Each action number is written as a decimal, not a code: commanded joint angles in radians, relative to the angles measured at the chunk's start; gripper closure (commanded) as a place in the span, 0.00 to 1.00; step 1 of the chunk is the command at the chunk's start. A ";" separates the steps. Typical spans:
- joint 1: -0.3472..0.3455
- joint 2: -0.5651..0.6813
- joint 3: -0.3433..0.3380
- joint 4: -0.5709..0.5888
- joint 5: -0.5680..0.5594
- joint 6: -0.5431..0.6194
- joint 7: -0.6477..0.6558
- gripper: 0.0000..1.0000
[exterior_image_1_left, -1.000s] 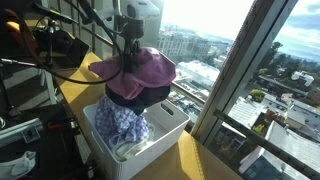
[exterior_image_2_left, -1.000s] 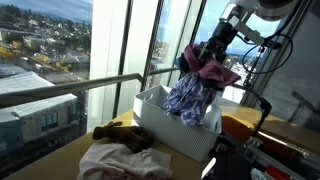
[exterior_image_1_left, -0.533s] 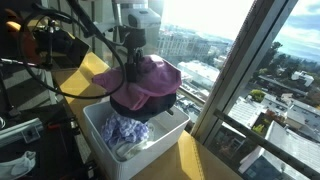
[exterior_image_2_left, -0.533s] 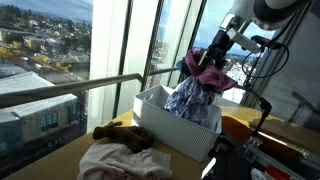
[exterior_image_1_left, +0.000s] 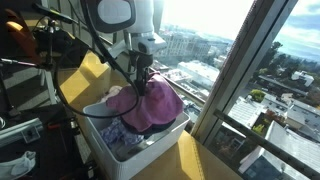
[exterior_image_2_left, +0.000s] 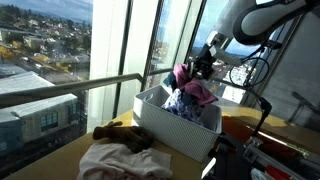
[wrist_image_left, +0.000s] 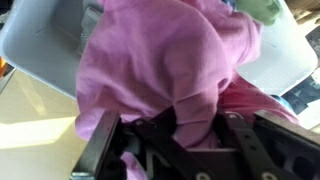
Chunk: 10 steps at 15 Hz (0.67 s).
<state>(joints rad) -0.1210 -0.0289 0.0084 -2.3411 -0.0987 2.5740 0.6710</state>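
My gripper (exterior_image_1_left: 145, 76) is opening to release a pink cloth (exterior_image_1_left: 150, 105) low over a white bin (exterior_image_1_left: 165, 140), with the cloth's lower folds resting inside the bin. A blue-and-white patterned cloth (exterior_image_1_left: 112, 140) lies in the bin beneath it. In the other exterior view the gripper (exterior_image_2_left: 196, 70) is releasing the pink cloth (exterior_image_2_left: 196, 92) above the bin (exterior_image_2_left: 160, 125). In the wrist view the pink cloth (wrist_image_left: 170, 60) fills the frame, between the dark fingers (wrist_image_left: 190, 135), with the bin's white wall (wrist_image_left: 40, 45) behind it.
A light cloth pile (exterior_image_2_left: 120, 162) and a brown soft item (exterior_image_2_left: 125, 134) lie on the wooden counter (exterior_image_2_left: 60, 158) beside the bin. Tall windows (exterior_image_2_left: 60, 50) run along the counter. Cables and equipment (exterior_image_1_left: 40, 50) crowd the robot's side.
The gripper has moved down and along the bin, lowering the pink cloth from above the bin into it. The patterned cloth is now mostly covered.
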 joint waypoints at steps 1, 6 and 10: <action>0.022 -0.041 -0.018 0.012 -0.022 -0.012 0.025 0.36; 0.062 -0.097 0.020 0.041 0.014 -0.042 0.043 0.01; 0.151 -0.108 0.130 0.050 -0.002 -0.029 0.144 0.00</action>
<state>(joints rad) -0.0247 -0.1288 0.0664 -2.3002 -0.0945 2.5609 0.7395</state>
